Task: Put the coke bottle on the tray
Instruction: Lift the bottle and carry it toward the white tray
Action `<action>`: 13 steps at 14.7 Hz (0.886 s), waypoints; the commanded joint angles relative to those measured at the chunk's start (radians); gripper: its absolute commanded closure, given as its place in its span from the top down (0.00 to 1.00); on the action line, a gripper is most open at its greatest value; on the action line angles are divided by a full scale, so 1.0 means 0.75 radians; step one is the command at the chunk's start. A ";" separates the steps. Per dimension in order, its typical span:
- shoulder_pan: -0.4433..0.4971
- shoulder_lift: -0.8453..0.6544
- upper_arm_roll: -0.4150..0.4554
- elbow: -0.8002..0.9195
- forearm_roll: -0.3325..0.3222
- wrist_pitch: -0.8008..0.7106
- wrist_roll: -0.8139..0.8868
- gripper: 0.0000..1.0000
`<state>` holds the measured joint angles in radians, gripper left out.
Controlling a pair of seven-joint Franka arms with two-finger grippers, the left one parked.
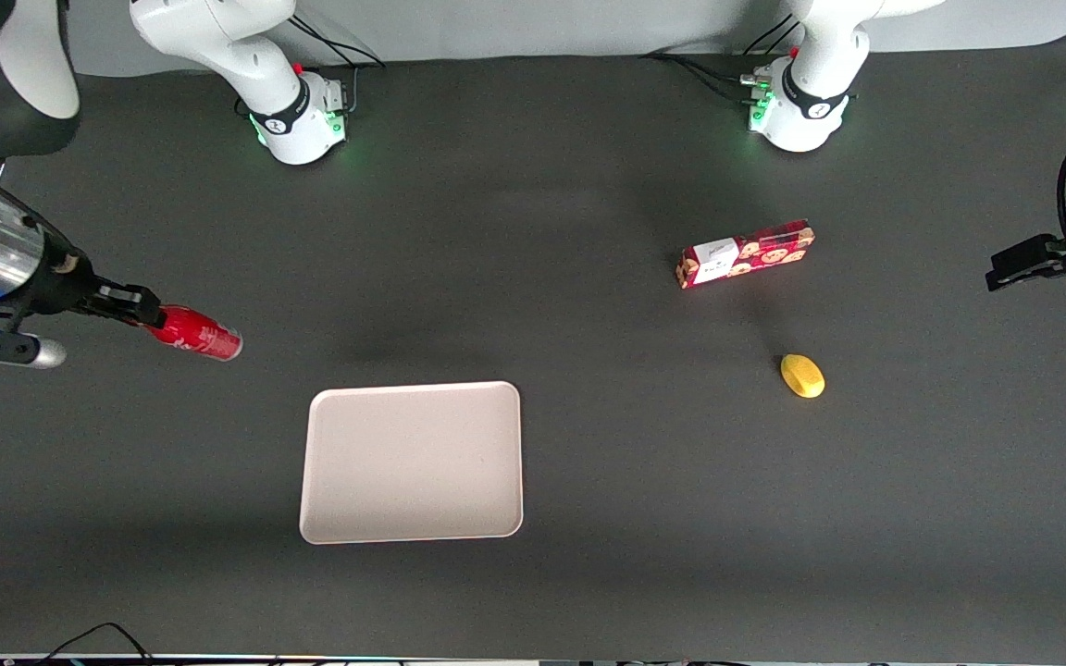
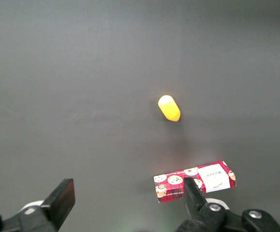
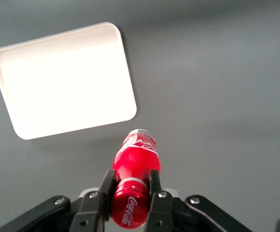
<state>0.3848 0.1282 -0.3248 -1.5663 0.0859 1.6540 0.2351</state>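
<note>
My right gripper (image 1: 146, 313) is shut on the cap end of the red coke bottle (image 1: 195, 334) and holds it nearly upright above the table, at the working arm's end. In the right wrist view the fingers (image 3: 106, 186) clamp the bottle's red cap, and the bottle (image 3: 136, 157) points down toward the table. The pale pinkish-white tray (image 1: 412, 461) lies flat and bare, nearer to the front camera than the bottle and a little toward the table's middle. In the right wrist view the tray (image 3: 65, 77) lies apart from the bottle's base.
A red cookie box (image 1: 745, 253) lies toward the parked arm's end of the table. A yellow lemon-like object (image 1: 802, 376) lies nearer to the front camera than the box. Both show in the left wrist view, box (image 2: 178, 181) and yellow object (image 2: 169, 108).
</note>
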 commanded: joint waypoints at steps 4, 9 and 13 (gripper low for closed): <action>0.115 0.301 -0.076 0.082 0.112 0.306 0.073 0.00; 0.113 0.444 -0.054 0.109 0.143 0.425 0.075 0.00; 0.109 0.528 -0.033 0.109 0.180 0.515 0.071 0.00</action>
<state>0.4654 0.4791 -0.3545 -1.5258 0.1890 2.0047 0.2768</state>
